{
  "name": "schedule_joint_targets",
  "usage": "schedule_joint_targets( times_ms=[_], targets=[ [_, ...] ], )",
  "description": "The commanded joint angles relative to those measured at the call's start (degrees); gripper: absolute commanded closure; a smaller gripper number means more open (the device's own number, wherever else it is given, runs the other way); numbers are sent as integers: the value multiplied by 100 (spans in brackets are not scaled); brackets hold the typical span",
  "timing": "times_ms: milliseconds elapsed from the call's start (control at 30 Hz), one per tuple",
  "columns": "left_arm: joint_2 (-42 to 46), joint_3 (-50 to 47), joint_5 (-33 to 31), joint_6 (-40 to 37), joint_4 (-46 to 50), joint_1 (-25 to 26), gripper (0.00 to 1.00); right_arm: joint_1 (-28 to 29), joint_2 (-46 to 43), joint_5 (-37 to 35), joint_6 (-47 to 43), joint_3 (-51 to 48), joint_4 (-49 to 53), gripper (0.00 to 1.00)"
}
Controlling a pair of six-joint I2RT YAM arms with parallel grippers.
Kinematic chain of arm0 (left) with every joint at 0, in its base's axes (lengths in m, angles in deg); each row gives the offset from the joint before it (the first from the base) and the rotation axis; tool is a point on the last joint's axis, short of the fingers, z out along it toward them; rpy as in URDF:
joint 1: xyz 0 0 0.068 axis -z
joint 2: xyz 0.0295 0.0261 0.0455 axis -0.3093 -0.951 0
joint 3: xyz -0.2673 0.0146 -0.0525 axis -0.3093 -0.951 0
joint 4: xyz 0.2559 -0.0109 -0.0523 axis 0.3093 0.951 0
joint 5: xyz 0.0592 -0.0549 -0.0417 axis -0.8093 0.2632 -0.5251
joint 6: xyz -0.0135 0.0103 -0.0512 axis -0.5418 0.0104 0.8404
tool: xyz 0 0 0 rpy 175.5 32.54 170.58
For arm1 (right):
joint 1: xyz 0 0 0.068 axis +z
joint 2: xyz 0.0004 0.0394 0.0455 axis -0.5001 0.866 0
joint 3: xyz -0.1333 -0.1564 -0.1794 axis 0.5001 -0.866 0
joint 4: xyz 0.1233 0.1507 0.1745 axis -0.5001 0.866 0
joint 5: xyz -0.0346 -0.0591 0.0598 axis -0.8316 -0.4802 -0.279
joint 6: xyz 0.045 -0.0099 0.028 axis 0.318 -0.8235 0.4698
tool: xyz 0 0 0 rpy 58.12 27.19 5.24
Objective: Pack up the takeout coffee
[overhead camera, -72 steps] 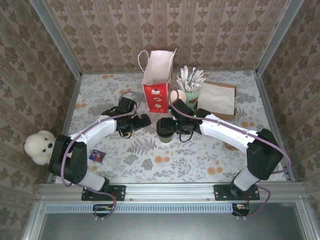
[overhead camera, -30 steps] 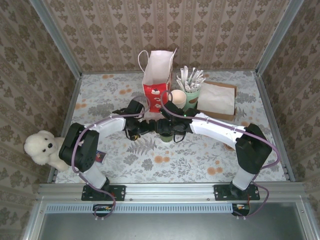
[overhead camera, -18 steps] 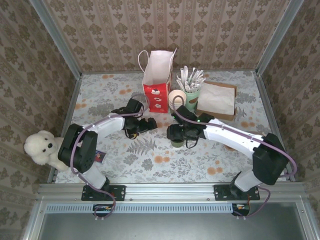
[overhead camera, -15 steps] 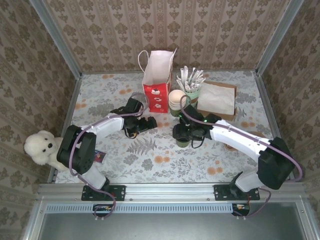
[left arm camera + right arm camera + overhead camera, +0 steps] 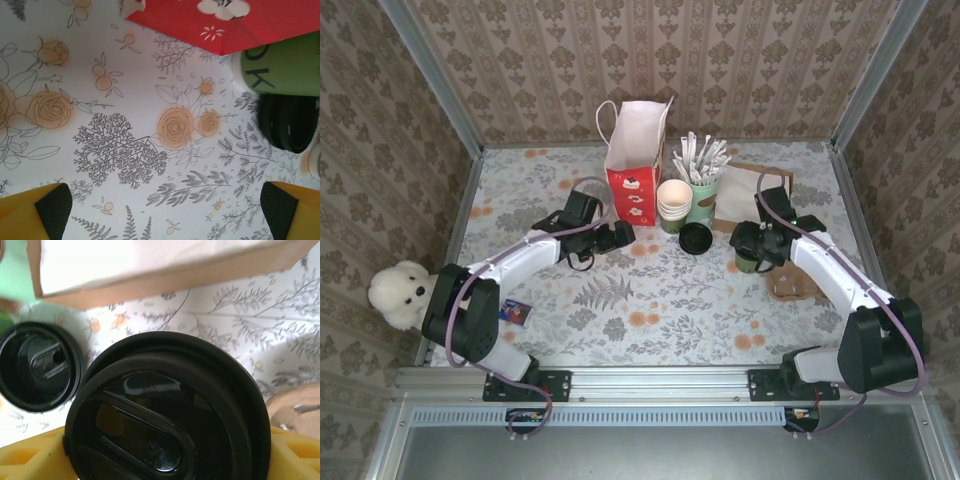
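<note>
Right wrist, right jaws clamped on takeout coffee (image 5: 165, 435) w/ black lid, left jaws wide open, empty, above desk (image 5: 125, 100), nr red bag (image 5: 280, 20)

Top cam sits high behind the arm bases, looking down and forward over the whole floral-print table (image 5: 620, 320). Left wrist cam hangs low, facing down at the tabletop by the red paper gift bag (image 5: 260, 20). Right wrist cam is right on top of a black-lidded green paper cup (image 5: 165, 430). All three catch the flat black round lid (image 5: 696, 238) lying loose.
</note>
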Motion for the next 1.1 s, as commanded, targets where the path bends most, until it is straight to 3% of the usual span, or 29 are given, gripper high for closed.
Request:
schedule_joint_targets(
  times_ms=[0,233,600,1067],
  targets=[
    [308,-203,-171,-12,-391,0,0,-95,481,87,-227,371,-358,21],
    [780,-432,-616,-95,-692,-10,0,-35,1307,433,-4,1004,-800,21],
    [932,-544,-703,-167,-975,-131,0,-83,2209,-185,29,2094,-448,20],
    [1196,-545,-1050,-53,-324,-515,0,-268,3006,-133,7,2944,-335,17]
  ],
)
